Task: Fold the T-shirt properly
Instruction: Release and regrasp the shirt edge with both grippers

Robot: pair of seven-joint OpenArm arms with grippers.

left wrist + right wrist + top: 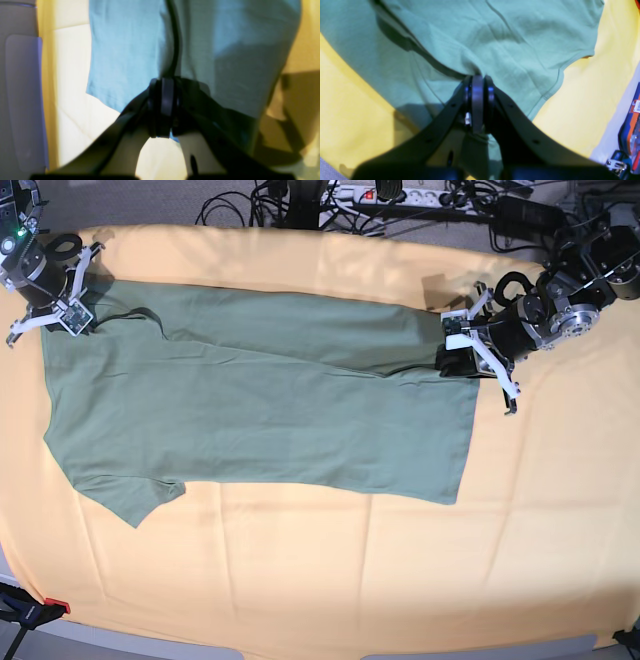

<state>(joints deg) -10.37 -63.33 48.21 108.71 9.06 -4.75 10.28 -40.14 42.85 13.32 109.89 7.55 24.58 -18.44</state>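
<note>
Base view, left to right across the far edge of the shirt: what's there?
Right gripper pinching the T-shirt's shoulder end → T-shirt on the yellow cloth → left gripper pinching its hem corner.

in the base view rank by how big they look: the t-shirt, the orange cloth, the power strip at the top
1. orange cloth, covering nearly the whole surface
2. T-shirt, spread across its middle
3. power strip, small and farthest from the camera, partly cut off

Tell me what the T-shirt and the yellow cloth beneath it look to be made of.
T-shirt: soft matte knit, probably cotton jersey; it shows fine creases and stitched hems. Yellow cloth: thin matte woven-looking sheet with straight fold lines; fibre unclear.
</note>
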